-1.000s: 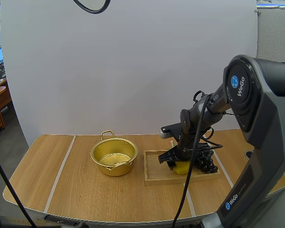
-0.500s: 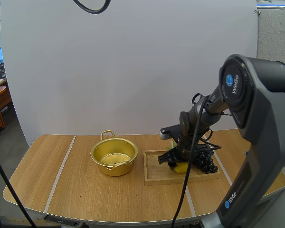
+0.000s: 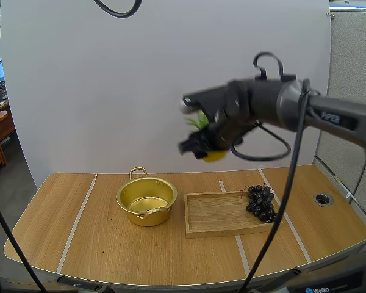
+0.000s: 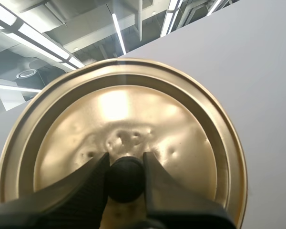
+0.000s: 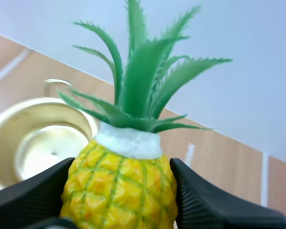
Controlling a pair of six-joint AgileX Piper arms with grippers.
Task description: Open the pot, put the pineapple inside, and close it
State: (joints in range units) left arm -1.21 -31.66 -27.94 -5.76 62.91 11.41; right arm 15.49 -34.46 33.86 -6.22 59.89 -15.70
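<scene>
My right gripper [image 3: 202, 146] hangs high over the table, between the gold pot [image 3: 146, 201] and the wooden tray [image 3: 216, 217], shut on a small yellow pineapple [image 3: 212, 152] with green leaves. Seen from the right wrist, the black fingers [image 5: 28, 198] pinch the pineapple [image 5: 119, 186] from both sides, with the open pot [image 5: 35, 140] below and beyond it. The left gripper [image 4: 125, 179] is shut on the black knob [image 4: 125, 180] of the gold lid [image 4: 124, 133], whose dented top faces the camera.
A bunch of dark grapes [image 3: 260, 202] lies at the right end of the wooden tray. The pot stands left of the tray with its loop handle toward the back. A round hole [image 3: 322, 199] sits in the table at the far right.
The right gripper has lifted the pineapple off the tray and carried it up and leftward toward the pot. The pot, tray and grapes have stayed put.
</scene>
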